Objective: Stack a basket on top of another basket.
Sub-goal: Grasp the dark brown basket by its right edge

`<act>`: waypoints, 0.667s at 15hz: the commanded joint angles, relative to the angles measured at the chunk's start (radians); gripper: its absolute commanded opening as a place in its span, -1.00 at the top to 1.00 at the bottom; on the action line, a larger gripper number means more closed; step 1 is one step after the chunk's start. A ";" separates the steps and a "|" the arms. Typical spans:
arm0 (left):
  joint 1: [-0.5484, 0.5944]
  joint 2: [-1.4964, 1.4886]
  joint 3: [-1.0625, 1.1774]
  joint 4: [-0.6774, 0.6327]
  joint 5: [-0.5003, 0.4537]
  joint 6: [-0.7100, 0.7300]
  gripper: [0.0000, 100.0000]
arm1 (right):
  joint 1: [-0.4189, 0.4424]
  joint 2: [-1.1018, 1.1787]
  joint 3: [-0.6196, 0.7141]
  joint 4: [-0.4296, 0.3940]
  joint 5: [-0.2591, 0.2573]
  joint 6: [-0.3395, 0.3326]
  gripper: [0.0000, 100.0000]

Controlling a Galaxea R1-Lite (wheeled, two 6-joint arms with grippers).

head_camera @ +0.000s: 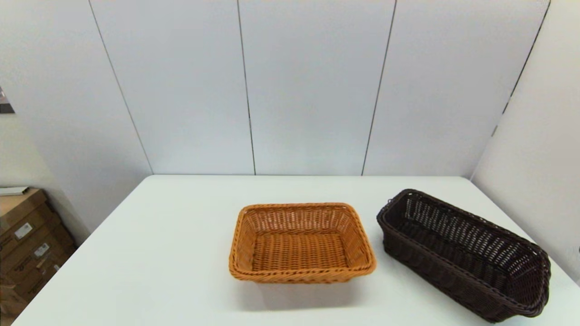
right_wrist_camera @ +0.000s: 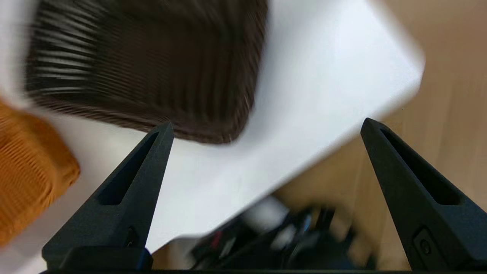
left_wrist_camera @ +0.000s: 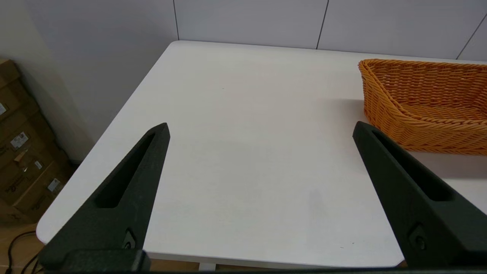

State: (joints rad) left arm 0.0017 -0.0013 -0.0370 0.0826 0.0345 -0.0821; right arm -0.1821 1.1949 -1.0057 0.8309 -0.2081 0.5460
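At lower right of the head view, the dark brown rectangular open-weave wicker basket (head_camera: 466, 253) on the white bench (head_camera: 158, 253) looks light and stiff, best pinched by its rim near the orange-tan woven wicker basket (head_camera: 301, 242), with the right hand (right_wrist_camera: 266, 127) spread and empty above its near end and the left hand (left_wrist_camera: 260, 129) spread idle.

Pale grey wall panels (head_camera: 308, 86) with thin dark seams are standing behind the white table (head_camera: 158, 253); brown cardboard boxes (head_camera: 27, 240) with labels are sitting stacked at the left; a tan floor (right_wrist_camera: 449, 76) is showing below the table's edge.
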 commanded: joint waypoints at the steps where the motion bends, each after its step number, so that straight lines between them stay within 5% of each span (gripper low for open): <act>1: 0.000 0.000 0.000 0.000 0.001 -0.001 -1.00 | -0.005 0.270 -0.004 0.027 -0.005 0.247 -1.00; 3: 0.000 0.000 0.000 0.000 0.001 0.001 -1.00 | -0.002 0.328 -0.004 0.021 0.022 0.285 -1.00; 10: 0.000 0.000 0.000 0.000 0.001 0.001 -1.00 | -0.025 0.448 0.009 -0.016 0.282 0.298 -1.00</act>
State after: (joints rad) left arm 0.0013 -0.0013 -0.0370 0.0826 0.0345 -0.0802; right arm -0.1938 1.5932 -1.0053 0.8332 0.0191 0.8400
